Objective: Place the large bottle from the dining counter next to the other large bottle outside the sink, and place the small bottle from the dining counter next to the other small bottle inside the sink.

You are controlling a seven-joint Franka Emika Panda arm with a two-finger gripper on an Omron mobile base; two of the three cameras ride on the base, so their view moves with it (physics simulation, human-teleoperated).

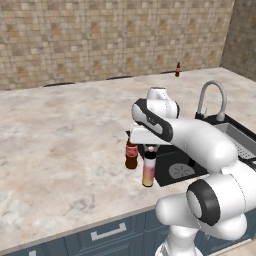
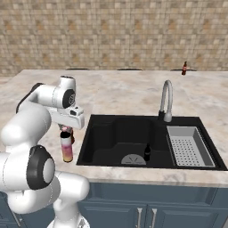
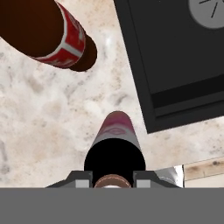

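Pink-and-yellow large bottle (image 1: 148, 172): upright on the marble counter (image 1: 60, 145), just beside the sink's left rim, near the counter's front edge. Black top, pink upper band, yellow lower body; label markings too small to read.

Gripper (image 3: 113, 178): pointing straight down over this bottle, fingers clenched on its neck, one at each side of the cap.

Arm: white, folded forward from the base, elbow high, forearm reaching to the sink's left side, wrist turned down.

Cola-type large bottle (image 1: 131, 155): dark brown, red label with white lettering, unreadable. Upright just beside the held bottle, on its far side, apart from it.

Small dark bottle (image 2: 147, 153): upright inside the black sink (image 2: 111, 138), near the drain.

Second small dark bottle (image 2: 184, 68): far back on the counter by the tiled wall.

Faucet (image 2: 166, 100): curved, behind the sink. Grey drainer tray (image 2: 189, 144): right compartment.
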